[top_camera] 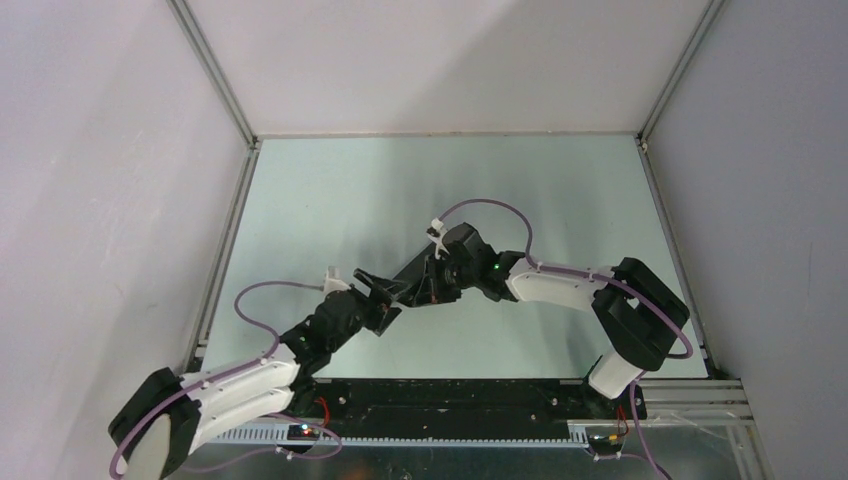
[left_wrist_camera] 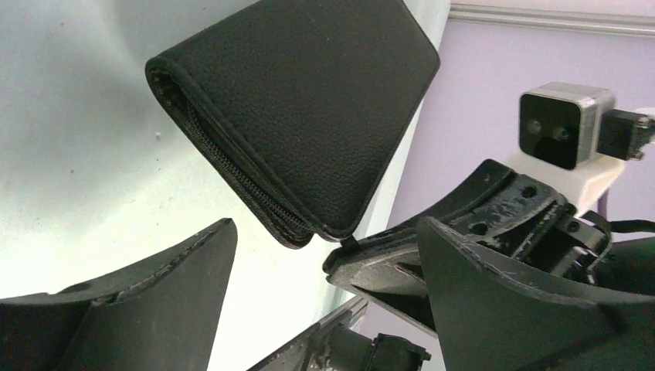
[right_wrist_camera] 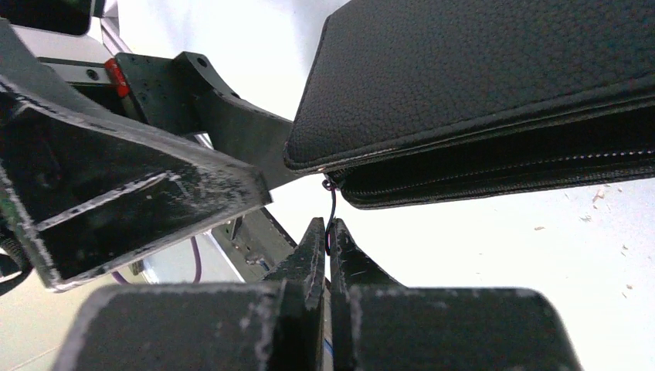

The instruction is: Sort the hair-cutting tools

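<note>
A black zip case (left_wrist_camera: 309, 116) lies on the table just ahead of my two grippers; it also shows in the right wrist view (right_wrist_camera: 502, 93) and the top view (top_camera: 372, 282). My right gripper (right_wrist_camera: 330, 232) is shut on the case's thin zip pull (right_wrist_camera: 333, 207) at its corner. My left gripper (left_wrist_camera: 332, 263) is open, its fingers (left_wrist_camera: 162, 301) standing wide apart just below the case's lower corner and not touching it. The right gripper's finger (left_wrist_camera: 417, 263) shows beside that corner. The scissors and the comb-like tool are out of view.
The pale green table (top_camera: 450, 190) is walled by white panels left, back and right. The two arms meet at the table's near middle (top_camera: 400, 295). A black base rail (top_camera: 460, 395) runs along the near edge.
</note>
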